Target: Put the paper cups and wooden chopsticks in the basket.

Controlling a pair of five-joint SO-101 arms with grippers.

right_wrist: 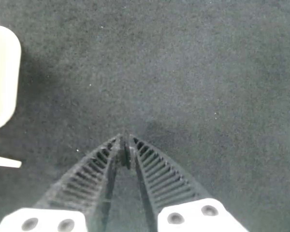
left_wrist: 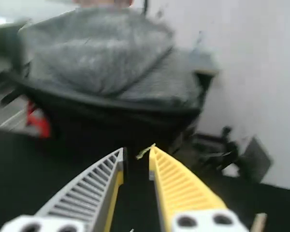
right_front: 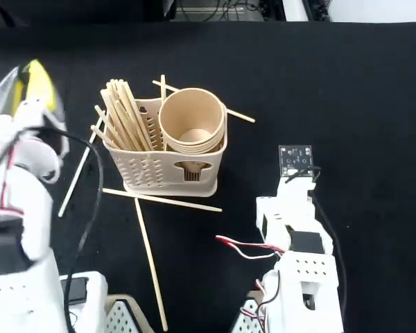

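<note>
The paper cups [right_front: 193, 123] stood stacked in the basket [right_front: 152, 170] beside a bundle of wooden chopsticks [right_front: 123, 114], while several loose chopsticks [right_front: 163, 200] lay on the black table [right_front: 347, 90] around it. The left gripper [left_wrist: 136, 153] was raised clear, jaws slightly parted and empty. The right gripper [right_wrist: 124, 147] was closed on nothing, low over the table near the basket.

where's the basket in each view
high view: basket just left of centre.
left wrist view: aimed off toward a white wall.
right wrist view: basket's cream corner at the picture's edge.
shared landmark: the loose chopstick lying in front of the basket.
</note>
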